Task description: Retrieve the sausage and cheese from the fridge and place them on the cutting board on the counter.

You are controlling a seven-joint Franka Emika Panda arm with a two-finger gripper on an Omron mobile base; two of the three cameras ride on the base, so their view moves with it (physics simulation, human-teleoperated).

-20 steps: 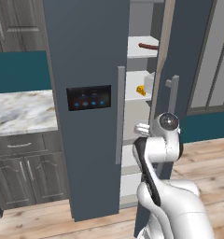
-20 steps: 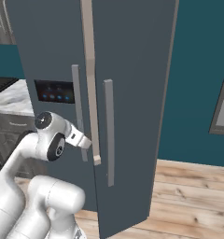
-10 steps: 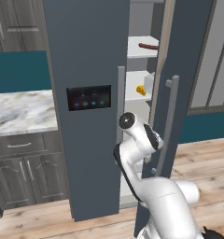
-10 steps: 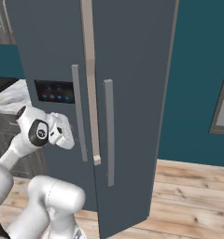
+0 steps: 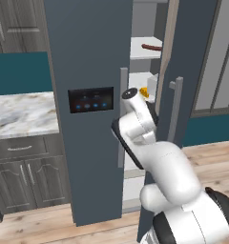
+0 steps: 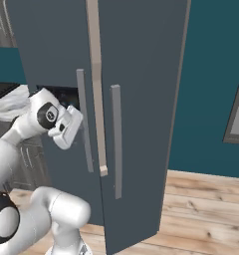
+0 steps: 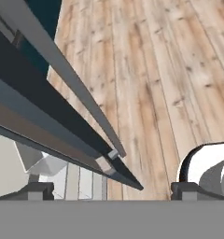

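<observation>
Left base view: the fridge [image 5: 88, 57] fills the middle, its right-hand door ajar, and no brand name or readable lettering appears anywhere on it. The only marking is the black panel [image 5: 91, 99] on the closed left door, carrying a row of small blue lights too small to read. Through the gap, white shelves show. The sausage [image 5: 151, 47] lies on an upper shelf at about one o'clock from the panel, and a sliver of the cheese [image 5: 144, 91] sits on the shelf below, partly hidden by the arm's wrist. The counter [image 5: 21, 114] runs off at nine o'clock from the panel, over dark grey cabinets [image 5: 26, 176] with silver handles. The open door's edge and its long grey handle [image 5: 175, 109] stand between the camera and most of the shelves. A wood plank floor [image 5: 212, 157] lies at four o'clock.

In the right base view the two door handles stand side by side, and the gripper [image 6: 66, 127] hangs just beside the left handle [image 6: 84, 127], at nine o'clock from it, not touching as far as can be told. In the hand view the fingertips [image 7: 39, 190] sit far apart at the bottom corners, so the jaws are spread wide with nothing between them; a door edge and a grey handle bar cross diagonally above floorboards.
</observation>
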